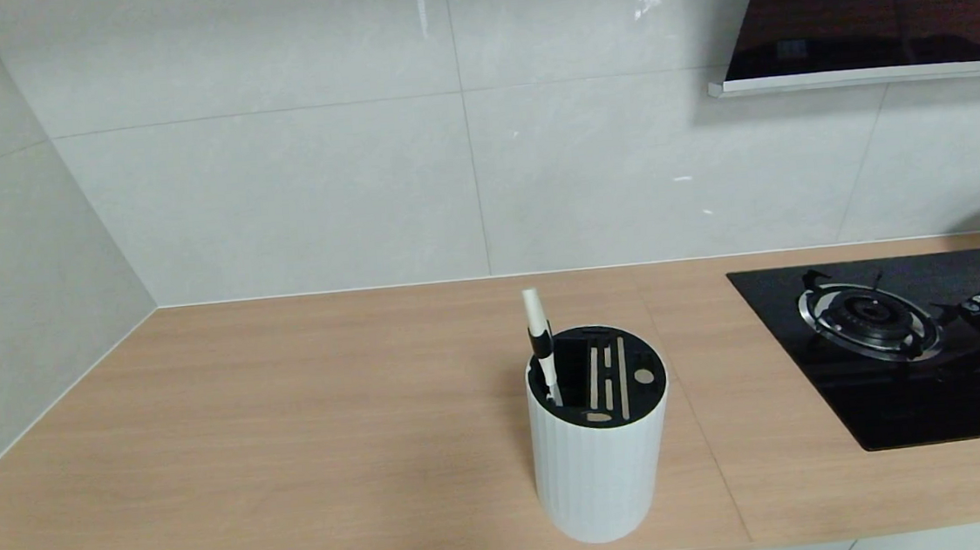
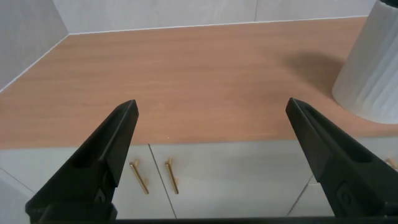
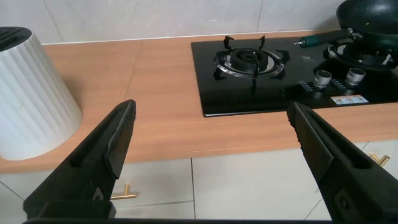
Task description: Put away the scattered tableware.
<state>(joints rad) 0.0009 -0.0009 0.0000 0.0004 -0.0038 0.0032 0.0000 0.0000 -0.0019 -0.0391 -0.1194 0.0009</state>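
Note:
A white ribbed utensil holder (image 1: 600,454) with a black slotted top stands near the front edge of the wooden counter (image 1: 292,430). A white and black handle (image 1: 539,341) sticks up out of its left side. My left gripper (image 2: 211,118) hangs open in front of the counter edge, left of the holder (image 2: 373,68), with nothing between its fingers. My right gripper (image 3: 211,118) is open too, off the counter's front edge, between the holder (image 3: 31,93) and the hob, and holds nothing.
A black gas hob (image 1: 898,348) with a burner ring (image 3: 252,59) and knobs (image 3: 336,78) takes up the counter's right side. A dark pan (image 3: 370,15) with a green handle sits on its far burner. A range hood (image 1: 871,9) hangs above. Cabinet doors with gold handles (image 2: 155,177) lie below the counter.

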